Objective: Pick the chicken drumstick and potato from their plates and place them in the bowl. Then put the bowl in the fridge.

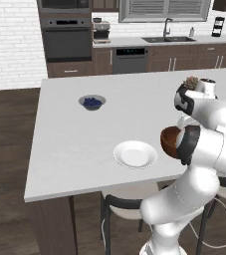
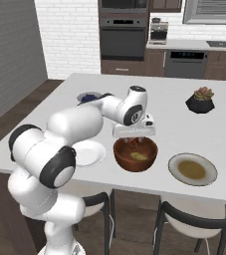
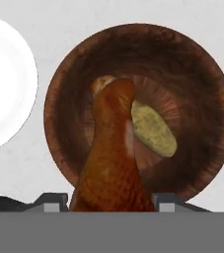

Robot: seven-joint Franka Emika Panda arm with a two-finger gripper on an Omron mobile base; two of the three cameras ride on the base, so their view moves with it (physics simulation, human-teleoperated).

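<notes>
While the gripper (image 2: 136, 138) hangs over the bowl (image 2: 136, 154), its fingers (image 3: 49, 201) pinch the drumstick (image 3: 112, 153) at the plump end, bone tip pointing down into the bowl. The potato (image 3: 154, 129) lies on the bowl floor. Just beside the bowl sit the white plate (image 2: 88, 153) and the tan-centred plate (image 2: 192, 169), both on the counter (image 1: 74, 134).

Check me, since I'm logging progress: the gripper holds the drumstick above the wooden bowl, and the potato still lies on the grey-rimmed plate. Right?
Not quite. The potato already lies inside the bowl, as the hand view shows; in the right base view the grey-rimmed plate carries nothing. The rest holds: the gripper holds the drumstick above the bowl.
</notes>
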